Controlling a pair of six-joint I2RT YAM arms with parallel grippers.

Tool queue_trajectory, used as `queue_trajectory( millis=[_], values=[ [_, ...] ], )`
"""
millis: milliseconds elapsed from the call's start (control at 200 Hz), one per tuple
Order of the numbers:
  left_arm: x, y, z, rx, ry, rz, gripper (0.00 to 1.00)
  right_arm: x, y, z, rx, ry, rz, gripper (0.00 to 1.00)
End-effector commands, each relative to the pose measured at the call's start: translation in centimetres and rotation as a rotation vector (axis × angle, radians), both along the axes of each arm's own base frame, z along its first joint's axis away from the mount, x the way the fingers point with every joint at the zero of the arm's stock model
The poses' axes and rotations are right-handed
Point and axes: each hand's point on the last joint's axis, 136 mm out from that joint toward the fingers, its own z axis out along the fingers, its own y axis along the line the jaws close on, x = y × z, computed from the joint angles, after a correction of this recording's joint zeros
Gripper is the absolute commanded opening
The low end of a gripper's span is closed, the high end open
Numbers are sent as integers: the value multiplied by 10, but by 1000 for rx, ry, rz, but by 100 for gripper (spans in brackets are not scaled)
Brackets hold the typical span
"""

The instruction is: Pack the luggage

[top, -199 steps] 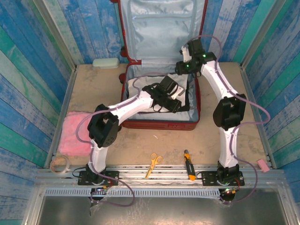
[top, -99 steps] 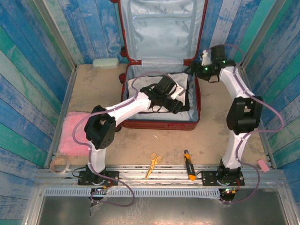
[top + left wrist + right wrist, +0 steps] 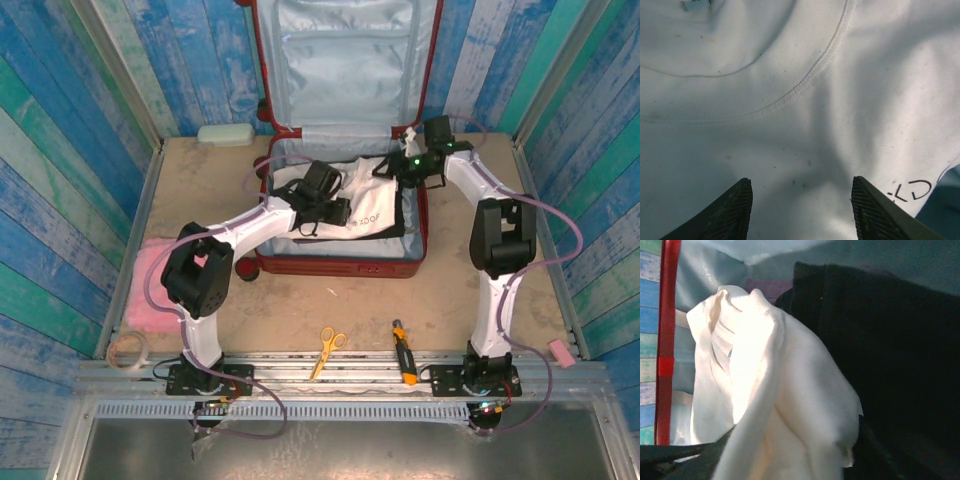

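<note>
Inside, left jaws open over white shirt (image 3: 790, 100), right jaws unclear (bunched shirt blocks), scissors (image 3: 328, 348) before luggage (image 3: 340, 265).

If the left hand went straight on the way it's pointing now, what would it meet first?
Most likely the white shirt lying in the luggage: the left hand points straight at it, fingers apart, nothing between. How near the cloth is is hard to judge.
</note>
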Motion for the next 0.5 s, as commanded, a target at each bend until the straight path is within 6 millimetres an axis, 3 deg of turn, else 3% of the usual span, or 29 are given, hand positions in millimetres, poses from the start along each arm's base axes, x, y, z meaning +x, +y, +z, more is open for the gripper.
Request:
queue_trajectory(
  millis=[0,100,205,346,496],
  values=[
    [13,14,-17,-26,38,104,52,-7,18,14,-120,-57,63,39],
    [16,31,-28,-56,58,160,50,-14,28,26,-340,-123,76,18],
    [17,42,-33,-52,53,183,50,-19,37,34,-570,-171,55,7],
    [16,46,-39,-32,49,182,49,-22,46,34,-785,-234,17,1],
    [16,48,-43,-29,39,181,49,-16,29,32,-1028,-281,-51,5]
  ],
)
